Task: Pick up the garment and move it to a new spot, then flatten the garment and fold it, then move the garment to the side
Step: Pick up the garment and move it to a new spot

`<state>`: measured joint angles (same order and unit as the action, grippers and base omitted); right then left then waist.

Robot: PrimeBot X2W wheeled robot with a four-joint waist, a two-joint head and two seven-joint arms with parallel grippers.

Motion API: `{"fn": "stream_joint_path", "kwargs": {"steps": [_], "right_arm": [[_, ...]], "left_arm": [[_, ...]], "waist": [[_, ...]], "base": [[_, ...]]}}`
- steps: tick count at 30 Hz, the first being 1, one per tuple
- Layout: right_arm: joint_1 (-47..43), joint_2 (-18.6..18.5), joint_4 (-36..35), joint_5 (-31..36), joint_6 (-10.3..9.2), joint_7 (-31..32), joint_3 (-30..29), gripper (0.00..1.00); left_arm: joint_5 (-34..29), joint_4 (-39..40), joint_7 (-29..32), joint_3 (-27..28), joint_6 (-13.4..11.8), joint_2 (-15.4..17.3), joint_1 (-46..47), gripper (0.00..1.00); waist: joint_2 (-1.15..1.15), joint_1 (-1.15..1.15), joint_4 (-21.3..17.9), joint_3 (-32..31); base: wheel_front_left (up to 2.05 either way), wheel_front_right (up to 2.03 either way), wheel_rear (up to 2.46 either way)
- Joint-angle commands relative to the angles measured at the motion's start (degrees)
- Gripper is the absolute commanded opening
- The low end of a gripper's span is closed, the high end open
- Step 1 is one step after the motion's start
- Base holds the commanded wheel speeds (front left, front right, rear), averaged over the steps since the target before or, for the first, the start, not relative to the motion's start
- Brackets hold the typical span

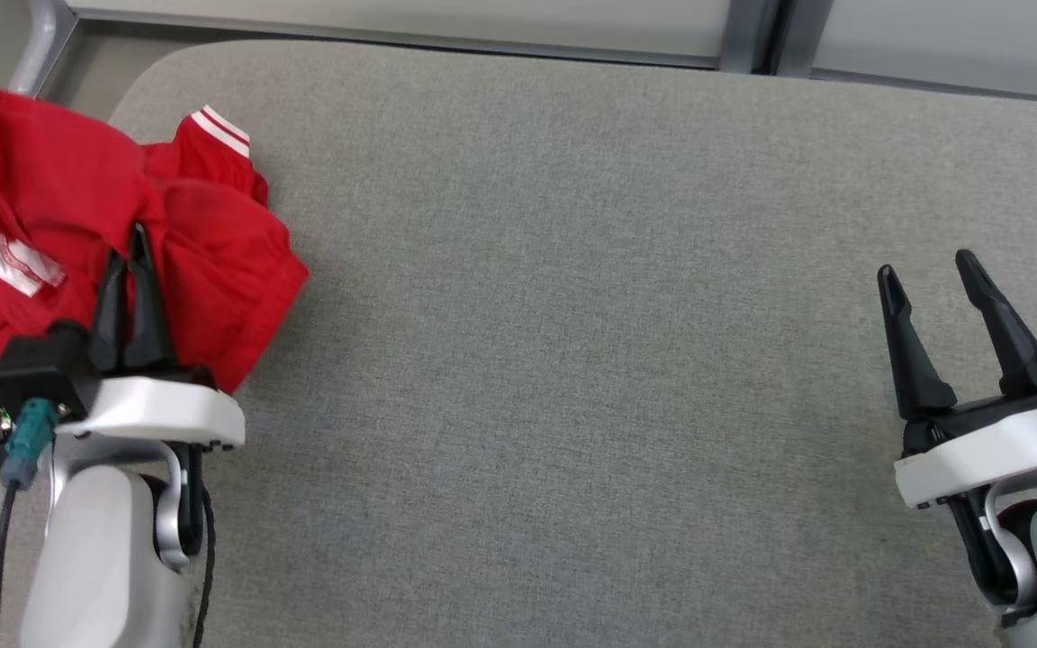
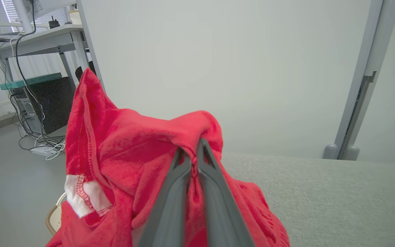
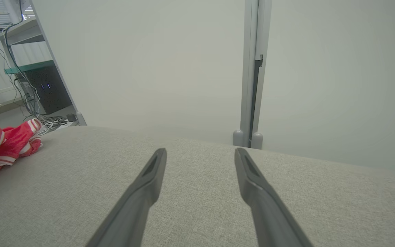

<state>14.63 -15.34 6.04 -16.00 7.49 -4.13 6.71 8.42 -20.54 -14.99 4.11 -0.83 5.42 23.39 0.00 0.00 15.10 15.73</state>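
Garment: a red piece of clothing (image 1: pixel 212 243), bunched at the far left corner of the grey tabletop (image 1: pixel 572 360); its left part reaches past the tabletop's left edge.
Trim: a white-striped cuff (image 1: pixel 221 129) lies at the far side of the heap, and a white sewn label (image 1: pixel 19 263) shows on the near left side.
Left pincer: the left pincer (image 1: pixel 127 247) has its two dark fingers pressed together on a fold of the garment, pinching the red cloth between the tips.
Left wrist view: the cloth gathers into a ridge at the fingertips and drapes down on both sides of the fingers, with one flap standing up to the left.
Right pincer: the right pincer (image 1: pixel 925 265) is spread, with nothing between its fingers; it sits over bare tabletop at the right, well apart from the garment.
Right wrist view: the garment's striped edge lies at the far left on the tabletop, apart from the spread fingers.
Tabletop: covered in grey woven fabric, with a rounded far left corner.
Background: a pale wall panel (image 2: pixel 218 68) and a grey upright post (image 2: pixel 362 85) stand behind the tabletop; a dark computer tower (image 2: pixel 51 103) with loose cables sits on the floor to the left.
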Motion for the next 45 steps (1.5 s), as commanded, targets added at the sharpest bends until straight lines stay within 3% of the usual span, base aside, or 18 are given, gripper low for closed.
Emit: {"fn": "stream_joint_path", "kwargs": {"steps": [1,8,13,24,32,33,34,39,45], "right_arm": [[-0.69,0.06,0.22,0.12,0.0,-0.55,0.04,1.0],[-2.86,1.99,1.49,0.5,0.0,-1.21,0.81,1.0],[-2.14,2.74,1.34,0.09,-0.01,-1.17,1.73,1.0],[1.02,4.36,3.52,-1.78,0.0,-3.26,3.35,1.0],[2.39,5.79,7.4,-3.7,0.0,-6.29,4.13,1.0],[2.47,5.82,7.87,-3.78,0.0,-6.53,4.17,1.0],[2.7,5.91,8.32,-4.01,0.0,-6.8,4.24,1.0],[3.08,5.64,9.79,-4.16,0.0,-7.81,4.18,1.0],[2.84,4.88,10.48,-3.97,0.0,-8.16,3.84,1.0]], "left_arm": [[-0.66,1.35,-0.27,-0.47,-0.06,-0.04,-1.09,0.0],[-2.35,13.32,3.25,-6.55,-0.13,-1.47,-11.27,0.0],[-2.64,16.14,6.12,-11.63,1.06,-1.83,-11.37,0.0],[-0.8,10.01,7.67,-26.83,3.34,-2.42,1.47,0.0],[4.13,-0.61,8.84,-40.78,2.9,-2.34,6.87,0.0],[4.9,-1.92,8.93,-41.93,2.58,-2.29,6.9,0.31],[5.46,-2.94,8.68,-42.98,2.21,-2.31,7.09,1.0],[8.18,-5.94,6.35,-47.05,1.81,-2.33,7.3,1.0],[10.18,-6.52,3.0,-46.52,-0.65,-2.44,5.88,1.0]], "waist": [[0.0,0.0,-1.09,-1.8],[0.0,0.0,-5.11,-5.02],[0.0,0.0,-10.39,-4.68],[0.0,0.0,-26.54,0.68],[0.0,0.0,-32.52,4.25],[0.0,0.0,-32.67,4.45],[0.0,0.0,-32.71,4.62],[0.0,0.0,-30.73,4.15],[0.0,0.0,-26.79,2.3]], "base": [[0.0,0.0,0.0],[0.0,0.0,0.0],[0.0,0.0,0.0],[0.0,0.0,0.0],[0.0,0.0,0.0],[0.0,0.0,0.0],[0.0,0.0,0.0],[0.0,0.0,0.0],[0.0,0.0,0.0]]}}
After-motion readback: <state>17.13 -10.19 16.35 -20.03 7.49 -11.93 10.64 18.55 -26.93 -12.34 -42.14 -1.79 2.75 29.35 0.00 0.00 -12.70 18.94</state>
